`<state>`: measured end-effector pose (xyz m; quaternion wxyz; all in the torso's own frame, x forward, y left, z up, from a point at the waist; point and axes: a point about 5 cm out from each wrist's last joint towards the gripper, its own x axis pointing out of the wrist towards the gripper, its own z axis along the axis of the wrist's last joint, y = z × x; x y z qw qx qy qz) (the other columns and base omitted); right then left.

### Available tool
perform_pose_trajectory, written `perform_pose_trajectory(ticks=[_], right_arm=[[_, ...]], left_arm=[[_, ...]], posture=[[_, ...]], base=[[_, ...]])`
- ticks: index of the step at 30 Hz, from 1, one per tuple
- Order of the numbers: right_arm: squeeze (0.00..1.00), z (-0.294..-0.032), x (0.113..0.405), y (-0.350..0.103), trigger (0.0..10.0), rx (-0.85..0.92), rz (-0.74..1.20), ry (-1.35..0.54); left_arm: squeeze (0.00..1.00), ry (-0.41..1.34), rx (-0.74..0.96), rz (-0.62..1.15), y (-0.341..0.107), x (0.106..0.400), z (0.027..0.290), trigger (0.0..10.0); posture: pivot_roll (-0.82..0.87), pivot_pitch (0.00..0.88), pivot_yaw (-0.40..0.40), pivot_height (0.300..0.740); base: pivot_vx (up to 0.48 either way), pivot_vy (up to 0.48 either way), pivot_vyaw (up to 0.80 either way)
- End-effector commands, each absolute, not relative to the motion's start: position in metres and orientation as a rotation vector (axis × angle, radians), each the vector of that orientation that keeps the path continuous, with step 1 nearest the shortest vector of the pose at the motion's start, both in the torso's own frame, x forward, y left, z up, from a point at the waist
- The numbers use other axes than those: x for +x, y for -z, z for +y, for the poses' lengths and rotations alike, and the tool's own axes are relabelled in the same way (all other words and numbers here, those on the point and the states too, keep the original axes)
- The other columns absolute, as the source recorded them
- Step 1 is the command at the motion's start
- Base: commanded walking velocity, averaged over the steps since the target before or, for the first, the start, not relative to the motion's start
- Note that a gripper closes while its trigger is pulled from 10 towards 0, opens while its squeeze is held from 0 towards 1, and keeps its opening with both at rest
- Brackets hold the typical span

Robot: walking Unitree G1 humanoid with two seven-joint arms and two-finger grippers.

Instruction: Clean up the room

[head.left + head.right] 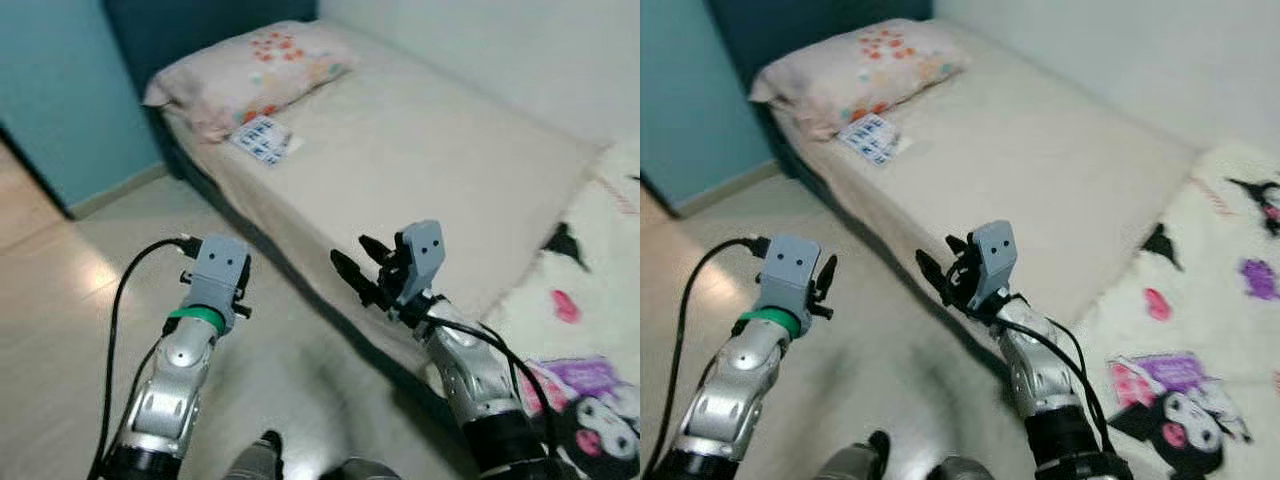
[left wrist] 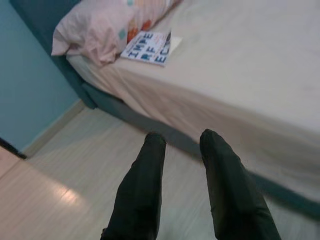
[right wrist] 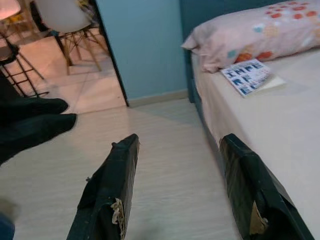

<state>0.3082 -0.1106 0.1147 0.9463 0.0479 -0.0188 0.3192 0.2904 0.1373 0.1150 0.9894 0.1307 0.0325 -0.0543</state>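
My right gripper and left gripper hang apart and empty; book lies well ahead on bed, likely my target.

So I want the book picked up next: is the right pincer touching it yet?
Apart. In the left eye view the right pincer hangs over the bed's edge, open, while the book lies far up the mattress beside the pillow.

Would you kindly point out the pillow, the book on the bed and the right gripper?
pillow point(image 1: 250, 70), left eye view, middle of its floral top.
book point(image 1: 262, 139), left eye view, middle of its cover.
right gripper point(image 1: 362, 266), left eye view, between its fingertips.
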Motion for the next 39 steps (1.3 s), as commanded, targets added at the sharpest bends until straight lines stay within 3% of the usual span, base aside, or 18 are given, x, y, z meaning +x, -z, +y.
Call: perform_pose_trajectory(ticks=[1, 8, 28, 39], right_arm=[[0.00, -0.105, 0.307, -0.116, 10.0, 0.110, -0.051, -0.678], [0.00, -0.092, 0.300, -0.113, 10.0, 0.098, -0.048, -0.765], [0.00, -0.091, 0.301, -0.111, 10.0, 0.121, -0.042, -0.760], [0.00, -0.088, 0.301, -0.115, 10.0, 0.144, -0.062, -0.774]], left_arm=[[0.00, 0.096, 0.270, 0.085, -0.107, 0.288, 0.141, 10.0], [0.00, 0.097, 0.252, 0.102, -0.102, 0.282, 0.138, 10.0], [0.00, 0.045, 0.284, 0.071, -0.103, 0.284, 0.143, 10.0], [0.00, 0.017, 0.300, 0.053, -0.106, 0.290, 0.143, 10.0]], posture=[[0.02, 0.026, -0.021, 0.740], [0.02, 0.032, -0.019, 0.740], [0.03, 0.039, -0.021, 0.740], [0.03, 0.037, -0.020, 0.740]], base=[[0.000, 0.000, 0.77], [0.000, 0.000, 0.77], [0.000, 0.000, 0.76], [0.430, 0.000, 0.66]])
